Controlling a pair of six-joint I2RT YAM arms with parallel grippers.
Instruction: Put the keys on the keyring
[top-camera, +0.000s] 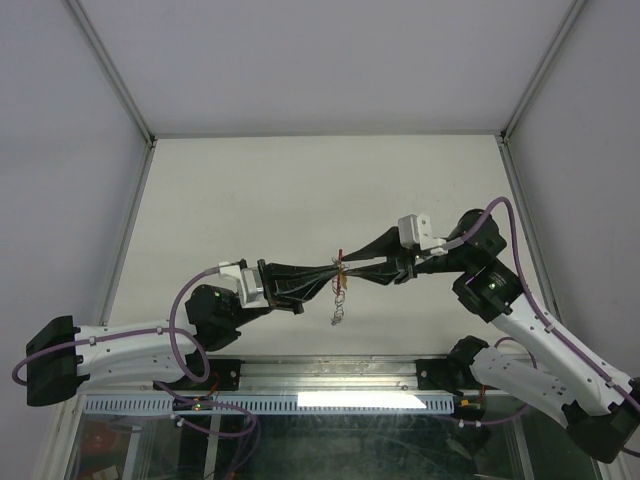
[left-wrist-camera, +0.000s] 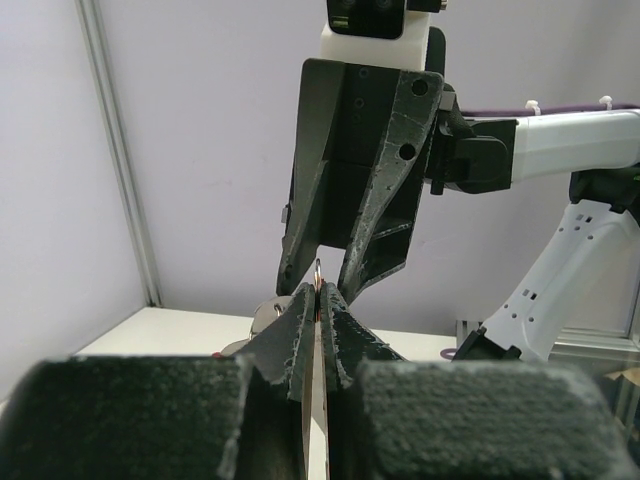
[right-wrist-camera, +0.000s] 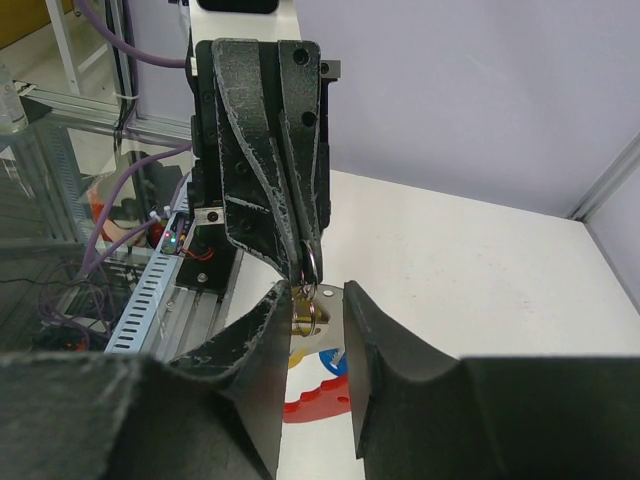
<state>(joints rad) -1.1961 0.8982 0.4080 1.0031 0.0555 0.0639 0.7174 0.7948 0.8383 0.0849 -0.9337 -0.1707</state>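
My left gripper (top-camera: 333, 273) is shut on the silvery ring of the keyring (right-wrist-camera: 313, 263) and holds it above the table. The ring's edge pokes out of the closed tips in the left wrist view (left-wrist-camera: 318, 268). My right gripper (right-wrist-camera: 316, 293) is open, with one finger on each side of the ring, touching nothing. Below the ring I see a brass link (right-wrist-camera: 308, 316), the curved red tab (right-wrist-camera: 318, 397), the blue key head (right-wrist-camera: 336, 363) and a sliver of yellow (right-wrist-camera: 297, 357). I cannot tell whether the keys hang on the ring. The chain (top-camera: 338, 306) dangles under the grippers.
A metal rail (top-camera: 330, 375) with cable ducts runs along the near table edge, also in the right wrist view (right-wrist-camera: 150, 300). White walls and aluminium posts (top-camera: 110, 70) enclose the table on three sides. A grey disc (right-wrist-camera: 358, 303) shows behind the brass link.
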